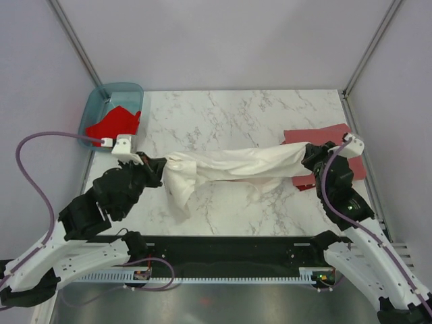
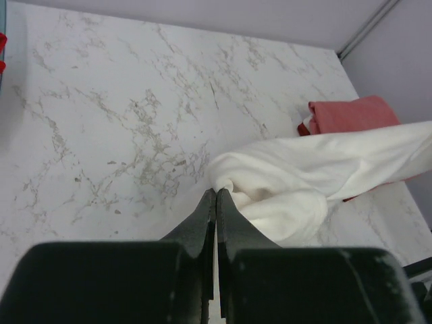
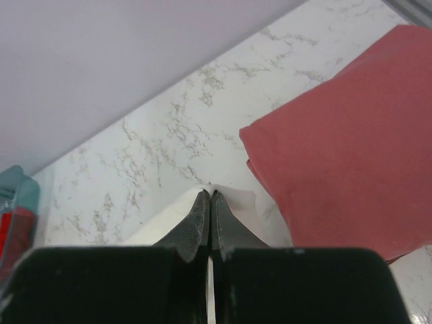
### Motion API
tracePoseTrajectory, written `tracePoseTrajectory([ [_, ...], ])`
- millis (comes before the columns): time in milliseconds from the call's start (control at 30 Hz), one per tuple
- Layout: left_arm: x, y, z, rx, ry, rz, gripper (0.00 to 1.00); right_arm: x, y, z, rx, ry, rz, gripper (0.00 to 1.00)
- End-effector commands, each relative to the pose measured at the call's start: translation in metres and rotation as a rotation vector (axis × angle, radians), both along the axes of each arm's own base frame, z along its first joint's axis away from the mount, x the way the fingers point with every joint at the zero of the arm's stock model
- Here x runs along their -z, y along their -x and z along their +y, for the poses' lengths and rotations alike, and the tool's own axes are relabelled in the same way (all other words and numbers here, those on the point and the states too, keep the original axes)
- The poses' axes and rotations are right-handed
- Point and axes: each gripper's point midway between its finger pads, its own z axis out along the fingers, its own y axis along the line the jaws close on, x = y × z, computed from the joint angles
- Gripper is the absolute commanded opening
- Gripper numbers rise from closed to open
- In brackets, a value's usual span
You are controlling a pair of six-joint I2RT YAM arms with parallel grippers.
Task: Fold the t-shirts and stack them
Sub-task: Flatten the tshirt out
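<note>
The white t-shirt [image 1: 236, 165] hangs stretched between both arms above the marble table [image 1: 229, 115], a loose end drooping at the left. My left gripper [image 1: 164, 166] is shut on its left end; in the left wrist view the white t-shirt [image 2: 290, 182] bunches at the left gripper [image 2: 216, 192]. My right gripper [image 1: 305, 156] is shut on the right end, and the right wrist view shows the right gripper [image 3: 210, 194] pinching a white t-shirt [image 3: 239, 202] edge. A folded dull brick-red t-shirt [image 1: 324, 138] lies flat at the right. A bright red t-shirt [image 1: 116, 124] lies in the tub.
The translucent teal tub [image 1: 101, 101] sits at the table's far left corner. The brick-red shirt [image 3: 351, 135] lies just right of my right gripper, and the brick-red shirt [image 2: 351, 115] also shows beyond the white cloth. Frame posts [image 1: 74, 40] stand at the back corners.
</note>
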Motion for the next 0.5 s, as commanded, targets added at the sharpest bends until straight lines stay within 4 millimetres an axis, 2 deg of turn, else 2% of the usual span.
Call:
tracePoseTrajectory([
  [0,-0.061,0.007,0.031,-0.083,0.163,-0.098,0.02,-0.032,0.015,-0.018,0.053,-0.02,-0.119,0.0],
  [67,-0.072,0.014,0.037,-0.066,0.169,-0.109,0.02,-0.055,0.027,-0.022,0.042,-0.034,-0.187,0.0],
  [100,-0.089,0.019,0.044,-0.062,0.199,-0.128,0.02,-0.062,0.03,-0.021,0.027,-0.039,-0.207,0.0],
  [167,-0.101,0.024,0.049,-0.047,0.206,-0.135,0.02,-0.086,0.042,-0.021,-0.007,-0.051,-0.264,0.0],
  [233,-0.114,0.031,0.05,-0.013,0.224,-0.151,0.02,-0.104,0.051,-0.013,-0.074,-0.057,-0.296,0.0],
  [333,-0.114,0.028,0.045,-0.009,0.205,-0.141,0.02,-0.117,0.057,-0.004,-0.136,-0.072,-0.309,0.0],
  [467,-0.096,0.017,0.03,-0.022,0.152,-0.094,0.02,-0.11,0.043,0.011,-0.187,-0.049,-0.239,0.0],
])
